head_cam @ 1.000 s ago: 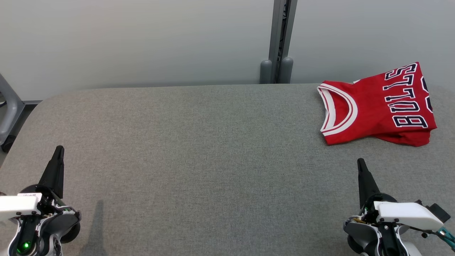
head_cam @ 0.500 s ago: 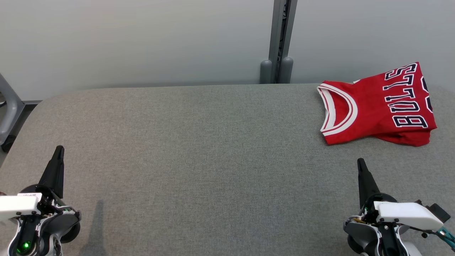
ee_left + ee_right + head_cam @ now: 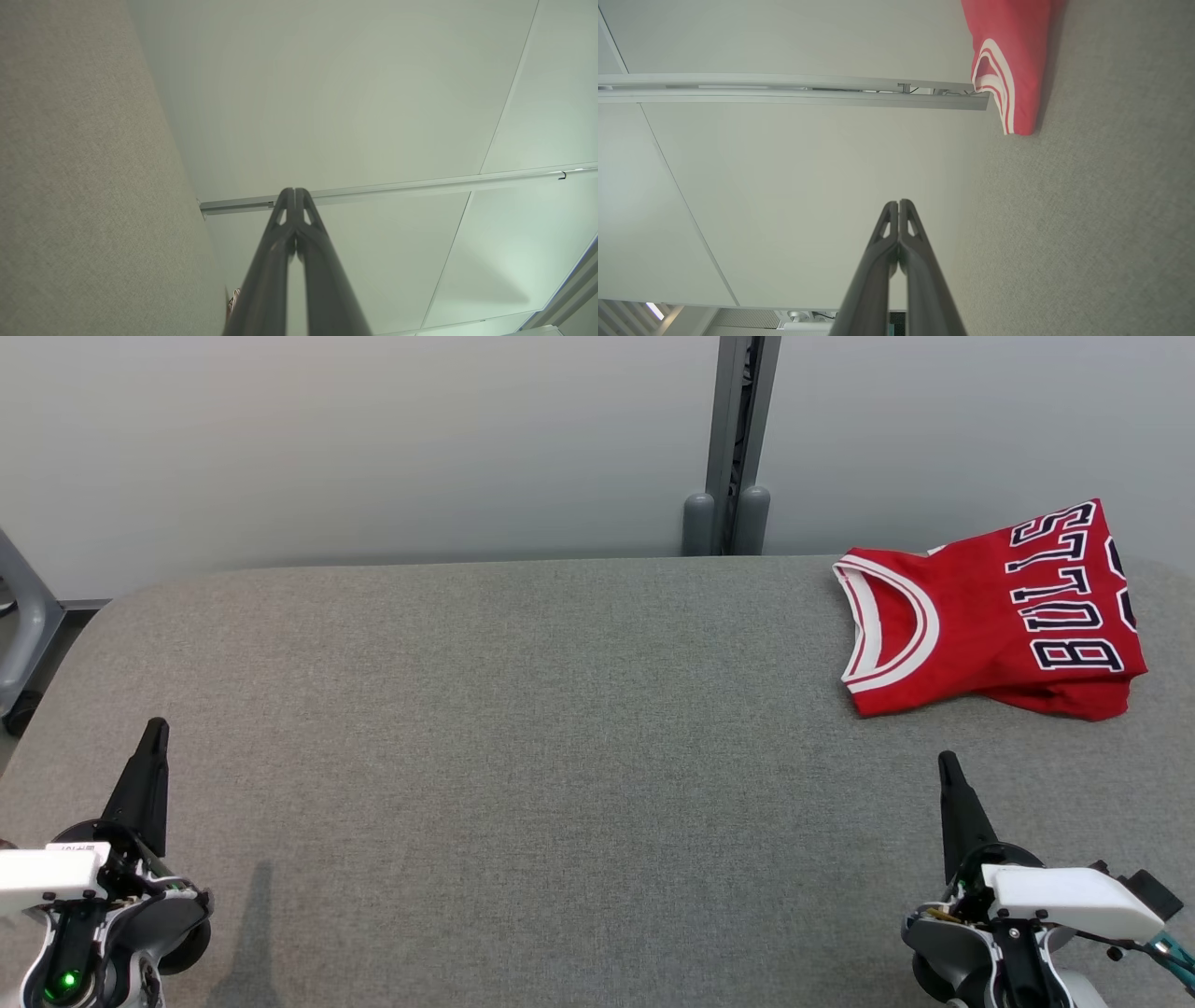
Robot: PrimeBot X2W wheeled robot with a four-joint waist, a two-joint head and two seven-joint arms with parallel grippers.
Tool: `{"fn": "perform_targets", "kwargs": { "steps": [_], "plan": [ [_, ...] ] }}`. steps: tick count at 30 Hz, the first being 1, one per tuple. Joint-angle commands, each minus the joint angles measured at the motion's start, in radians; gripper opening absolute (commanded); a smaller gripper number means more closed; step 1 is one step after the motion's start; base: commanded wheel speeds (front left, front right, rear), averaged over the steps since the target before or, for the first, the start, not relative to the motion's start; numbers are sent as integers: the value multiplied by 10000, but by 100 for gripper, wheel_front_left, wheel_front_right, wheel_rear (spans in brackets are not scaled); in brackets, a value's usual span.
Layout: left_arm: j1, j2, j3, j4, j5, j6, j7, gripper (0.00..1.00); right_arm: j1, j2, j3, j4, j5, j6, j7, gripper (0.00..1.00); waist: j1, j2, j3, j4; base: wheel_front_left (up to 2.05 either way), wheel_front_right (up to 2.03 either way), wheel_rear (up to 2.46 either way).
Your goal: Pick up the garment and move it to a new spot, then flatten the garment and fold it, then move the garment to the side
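Garment: a red sleeveless basketball jersey with white-and-red neckline trim and dark, white-edged lettering. It lies folded over and slightly rumpled on the grey fabric-covered table, at the 2 o'clock position of the head view, close to the table's far edge. The neckline faces 9 o'clock and the lettering runs along the 3 o'clock side. Neither gripper touches it. The left gripper is at 8 o'clock over the near left part of the table, tips pointing toward 12 o'clock. In the left wrist view its two long dark fingers are pressed together with nothing between them. The right gripper is at 4 o'clock, tips also toward 12 o'clock, near the jersey's near edge but apart from it. Its fingers are likewise fully closed and empty in the right wrist view, with the jersey's trimmed edge at 1 o'clock. A grey vertical post stands at 12 o'clock against the pale wall.
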Motion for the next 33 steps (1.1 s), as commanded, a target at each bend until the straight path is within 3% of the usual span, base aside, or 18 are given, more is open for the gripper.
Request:
{"fn": "perform_targets", "kwargs": {
  "steps": [1, 33],
  "plan": [
    [-87, 71, 11, -10, -49, -35, -14, 0, -75, -60, -25, -3, 48, 4, 20, 0, 0, -1, 0, 0, 0, 0, 0],
    [-81, 77, -2, -11, -66, -35, -22, 0, -75, -61, -24, -3, 49, 4, 19, 0, 0, -1, 0, 0, 0, 0, 0]
  ]
}}
